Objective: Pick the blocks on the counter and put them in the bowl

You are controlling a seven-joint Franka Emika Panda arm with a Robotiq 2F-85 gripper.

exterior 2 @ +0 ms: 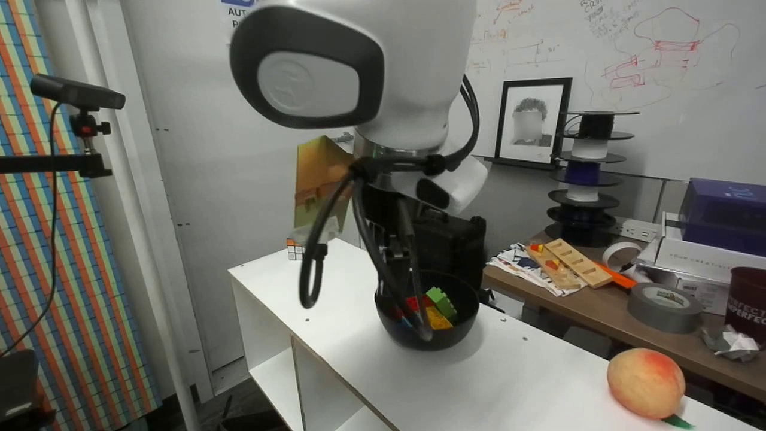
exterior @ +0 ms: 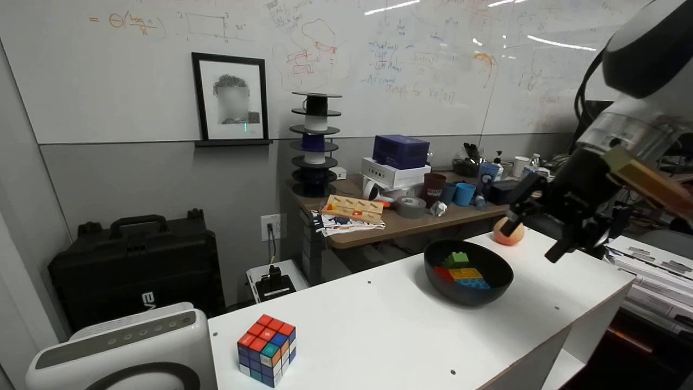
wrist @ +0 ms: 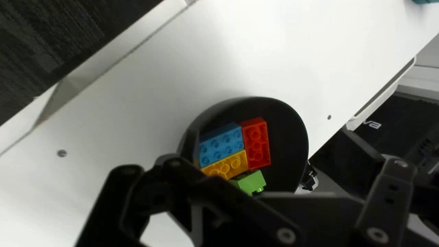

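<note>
In an exterior view: black bowl (exterior: 471, 297), wide and upright on the white counter (exterior: 346, 325), close to the long edge facing the brown desk (exterior: 406, 223). Inside it, green block (exterior: 456, 260) sitting highest, yellow block (exterior: 466, 273) shading to orange, blue block (exterior: 474, 283), red block (exterior: 442, 273) beside the yellow. Gripper (exterior: 530, 242) over the counter, toward its end, jaws wide apart: released. Puzzle cube (exterior: 267, 349) near the opposite short edge.

In an exterior view: arm (exterior 2: 419, 78) and cables (exterior 2: 395, 163) stand before the gripper; its state cannot be told from here. Four blocks down in the bowl, green tilted, blue barely a sliver. Peach (exterior 2: 646, 383) near the counter's desk-side edge, well apart from the bowl.

Wrist view: blue block studs up, two rows of four, bright. Yellow lies along its long side, hollow underside up, round tubes showing. Red, also underside up, set crosswise at their ends, touching blue. Green tipped beside yellow, a stud poking out. Gripper jaws well apart here too.
</note>
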